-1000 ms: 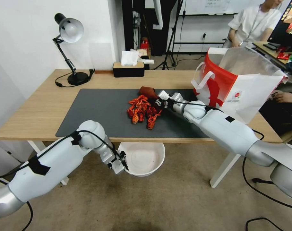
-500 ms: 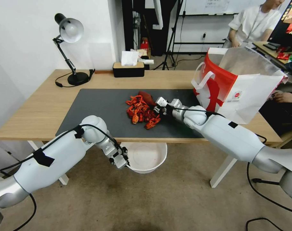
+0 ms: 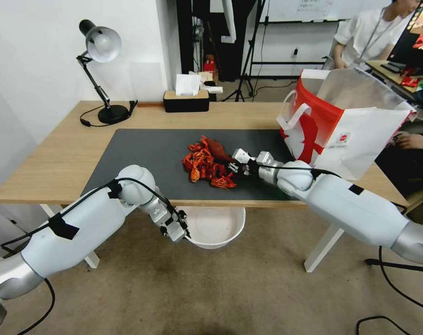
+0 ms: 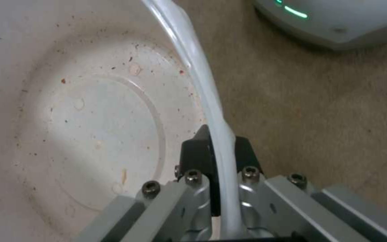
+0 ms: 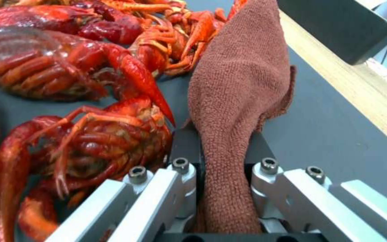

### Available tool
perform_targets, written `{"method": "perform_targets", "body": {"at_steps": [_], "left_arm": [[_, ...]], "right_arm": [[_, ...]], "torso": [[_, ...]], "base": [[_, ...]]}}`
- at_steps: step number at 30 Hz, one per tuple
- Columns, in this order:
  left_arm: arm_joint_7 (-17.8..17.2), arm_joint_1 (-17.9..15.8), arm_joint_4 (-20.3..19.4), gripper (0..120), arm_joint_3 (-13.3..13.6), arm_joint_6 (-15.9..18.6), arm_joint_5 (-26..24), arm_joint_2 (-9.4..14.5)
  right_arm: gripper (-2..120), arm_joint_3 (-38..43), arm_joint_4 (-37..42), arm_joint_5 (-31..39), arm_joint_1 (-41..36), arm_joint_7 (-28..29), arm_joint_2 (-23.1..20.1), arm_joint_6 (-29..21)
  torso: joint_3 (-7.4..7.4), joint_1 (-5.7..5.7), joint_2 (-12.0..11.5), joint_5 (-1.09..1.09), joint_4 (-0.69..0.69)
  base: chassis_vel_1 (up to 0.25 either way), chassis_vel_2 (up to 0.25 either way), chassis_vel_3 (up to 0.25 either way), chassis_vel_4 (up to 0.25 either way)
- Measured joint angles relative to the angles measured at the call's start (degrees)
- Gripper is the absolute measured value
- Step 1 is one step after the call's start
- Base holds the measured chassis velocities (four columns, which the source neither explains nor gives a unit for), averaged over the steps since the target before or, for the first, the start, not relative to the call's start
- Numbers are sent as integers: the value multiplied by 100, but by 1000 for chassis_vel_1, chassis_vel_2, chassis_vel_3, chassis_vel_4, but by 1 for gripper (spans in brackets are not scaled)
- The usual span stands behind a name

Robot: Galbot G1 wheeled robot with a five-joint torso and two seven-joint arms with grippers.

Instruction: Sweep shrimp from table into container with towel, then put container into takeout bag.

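Note:
A heap of red-orange shrimp (image 3: 206, 164) (image 5: 81, 101) lies on the dark mat of the table (image 3: 49, 158), near its front edge. My right gripper (image 3: 234, 164) (image 5: 222, 148) is shut on the rust-red towel (image 3: 217, 148) (image 5: 243, 84), which rests against the far right side of the heap. Below the table's front edge, my left gripper (image 3: 182, 231) (image 4: 220, 151) is shut on the rim of the white container (image 3: 216, 227) (image 4: 90, 121), holding it beneath the heap. The container holds only crumbs. The takeout bag (image 3: 346, 121) stands open at the table's right end.
A black desk lamp (image 3: 102, 70) stands at the back left of the table. A black tissue box (image 3: 186, 98) sits at the back middle. A white table leg (image 3: 325, 242) stands under the right arm. Carpet lies below.
My right gripper has dragged the towel and shrimp toward the table's front edge. My left gripper has kept the container in about the same place under that edge.

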Motion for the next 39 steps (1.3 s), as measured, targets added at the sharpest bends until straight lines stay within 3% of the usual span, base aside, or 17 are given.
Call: {"method": "perform_targets", "body": {"at_steps": [20, 39], "left_arm": [[-61, -16, 20, 0, -3, 36, -65, 6], [-65, -30, 26, 0, -2, 60, -68, -27]], "right_arm": [[8, 28, 934, -22, -335, -84, -517, -58], [8, 612, 1735, -181, -1215, -131, -1016, -57]], "torso": [[1, 1, 0, 1, 1], [0, 1, -1, 1, 0]], "base": [[0, 0, 0, 0], [0, 0, 0, 0]]}}
